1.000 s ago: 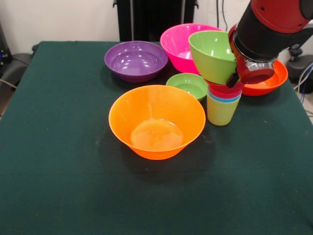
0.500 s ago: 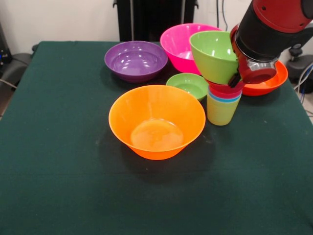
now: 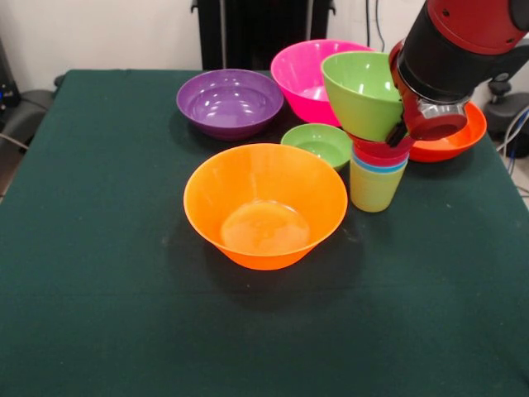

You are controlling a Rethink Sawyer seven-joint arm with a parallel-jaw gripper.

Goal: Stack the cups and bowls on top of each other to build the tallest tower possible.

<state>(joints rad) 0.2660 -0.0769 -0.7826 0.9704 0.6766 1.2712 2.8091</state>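
The tower stands right of centre: a yellow-green cup [image 3: 374,189] lowest, then a blue cup's rim [image 3: 380,166] and a red cup's rim [image 3: 382,152]. Above it I hold a lime green bowl [image 3: 360,93], tilted with its mouth turned up and to the left. My gripper [image 3: 398,131] is at the bowl's right wall and is shut on it; one dark finger [image 3: 395,136] shows outside the wall, the other is hidden. The arm's red and black wrist [image 3: 446,58] covers the bowl's right rim.
A big orange bowl [image 3: 264,205] sits at the centre front. A small green bowl [image 3: 318,144] lies just left of the tower. Purple bowl [image 3: 230,102] and pink bowl [image 3: 304,70] are behind. A red-orange bowl [image 3: 456,141] lies behind the arm, near the table's right edge.
The arm and the lime green bowl have shifted a few pixels to the right together. The cups below and the other bowls have not moved.
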